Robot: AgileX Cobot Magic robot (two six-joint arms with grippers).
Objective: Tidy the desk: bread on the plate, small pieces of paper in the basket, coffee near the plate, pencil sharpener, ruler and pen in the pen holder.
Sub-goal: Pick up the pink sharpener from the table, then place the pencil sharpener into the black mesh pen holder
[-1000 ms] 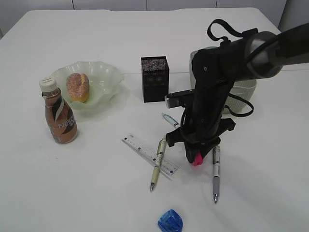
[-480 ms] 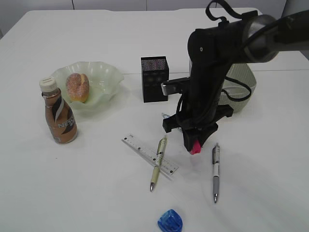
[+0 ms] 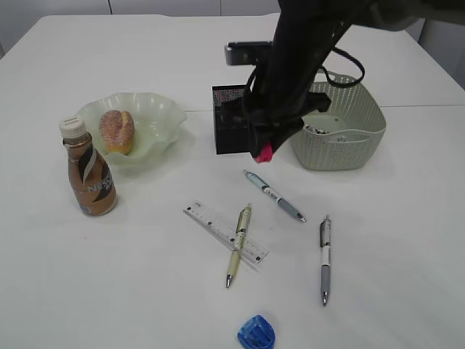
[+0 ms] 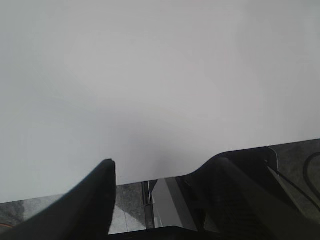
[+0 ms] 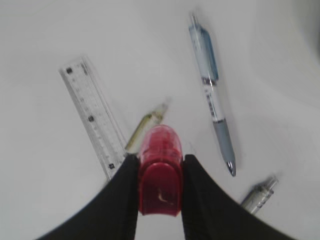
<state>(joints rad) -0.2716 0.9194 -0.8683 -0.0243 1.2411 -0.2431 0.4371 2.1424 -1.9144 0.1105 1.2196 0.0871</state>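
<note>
right arm: raised mid-desk | right claw [image 5: 159, 187]: clamped on load | left claw [image 4: 162, 192]: jaws apart, empty

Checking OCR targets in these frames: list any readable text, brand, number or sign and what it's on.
"NES...": partial brand lettering on the coffee bottle label; the rest is too small to read.
Ruler: black graduation marks, numbers too blurred in both exterior and right wrist views.
Pens: barrel print unreadable.
Pen holder, blue sharpener: no legible text.

I see a red sharpener [image 5: 159, 170], a blue sharpener [image 3: 256, 332], a black mesh holder [image 3: 231, 120], a sage perforated basket [image 3: 349, 138], a brown bottle [image 3: 89, 174] with white swirl, and a sugar-dusted golden bun [image 3: 116, 131].
</note>
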